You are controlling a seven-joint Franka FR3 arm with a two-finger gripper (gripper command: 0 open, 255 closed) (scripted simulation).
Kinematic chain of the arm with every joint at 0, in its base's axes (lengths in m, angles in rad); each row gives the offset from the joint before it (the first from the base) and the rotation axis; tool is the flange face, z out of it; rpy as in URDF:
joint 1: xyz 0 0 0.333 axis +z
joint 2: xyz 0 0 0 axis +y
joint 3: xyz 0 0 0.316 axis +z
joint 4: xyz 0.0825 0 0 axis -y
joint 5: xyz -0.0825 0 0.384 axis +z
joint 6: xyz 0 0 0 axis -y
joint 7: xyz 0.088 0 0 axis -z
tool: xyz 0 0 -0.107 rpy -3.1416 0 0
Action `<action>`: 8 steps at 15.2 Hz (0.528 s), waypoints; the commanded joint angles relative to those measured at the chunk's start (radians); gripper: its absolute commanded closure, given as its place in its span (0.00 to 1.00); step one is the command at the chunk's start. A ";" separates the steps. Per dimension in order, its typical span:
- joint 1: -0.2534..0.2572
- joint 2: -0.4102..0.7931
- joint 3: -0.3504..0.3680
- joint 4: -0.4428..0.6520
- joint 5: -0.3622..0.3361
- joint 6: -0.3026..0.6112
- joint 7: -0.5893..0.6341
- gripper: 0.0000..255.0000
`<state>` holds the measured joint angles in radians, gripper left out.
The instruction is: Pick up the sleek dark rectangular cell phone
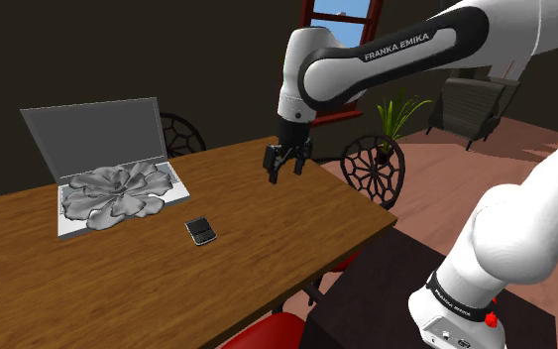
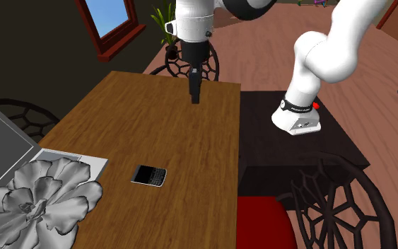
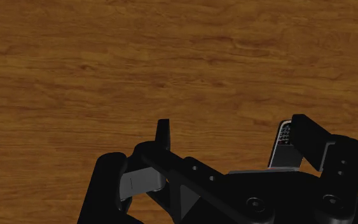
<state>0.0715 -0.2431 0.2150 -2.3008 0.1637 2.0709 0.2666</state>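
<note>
Jaws: yours stand spread, empty, hanging above bare tabletop (image 1: 296, 223).
Phone (image 1: 200, 231): you'll find it flat on the tabletop, well apart from the jaws, near the laptop (image 1: 93, 134).
Laptop: a grey flower shape (image 1: 113, 193) covers its keyboard.

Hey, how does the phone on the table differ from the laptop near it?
The phone is small and dark; the laptop is far larger and grey. The phone lies flat; the laptop stands open with its lid raised. The phone's top is bare; a grey flower-shaped object sits on the laptop's base. Both rest on the wooden table, apart from the open gripper.
</note>
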 commanded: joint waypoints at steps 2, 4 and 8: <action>0.010 0.112 0.032 0.061 -0.023 0.053 0.048 0.00; 0.018 0.189 0.049 0.109 -0.045 0.081 0.081 0.00; 0.041 0.346 0.072 0.219 -0.102 0.123 0.151 0.00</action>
<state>0.1075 0.0480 0.2830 -2.1216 0.0816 2.1811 0.4007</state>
